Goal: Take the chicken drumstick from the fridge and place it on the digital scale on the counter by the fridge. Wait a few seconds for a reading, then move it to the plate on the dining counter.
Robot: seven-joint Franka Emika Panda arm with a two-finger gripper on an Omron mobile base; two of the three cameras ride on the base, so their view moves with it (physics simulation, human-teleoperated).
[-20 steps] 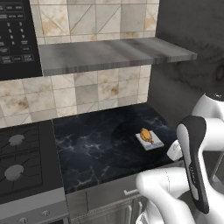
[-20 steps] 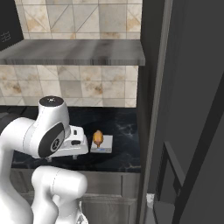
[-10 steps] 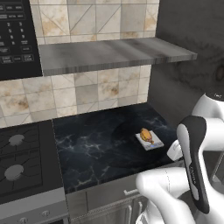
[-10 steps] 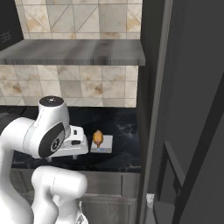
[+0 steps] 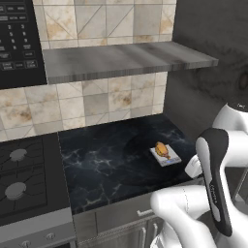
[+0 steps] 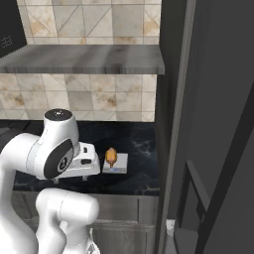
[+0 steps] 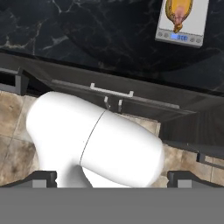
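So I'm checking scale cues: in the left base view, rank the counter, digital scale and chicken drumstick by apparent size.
Largest to smallest:
1. counter
2. digital scale
3. chicken drumstick, lying on the scale

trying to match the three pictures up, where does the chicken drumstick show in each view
Left base view: the small golden-brown chicken drumstick lies right of centre on the flat pale grey square digital scale.
Right base view: just left of centre, beside the white arm.
Hand view: at the top edge, right of centre.
Shared landmark: the black white-veined marble counter under the scale.
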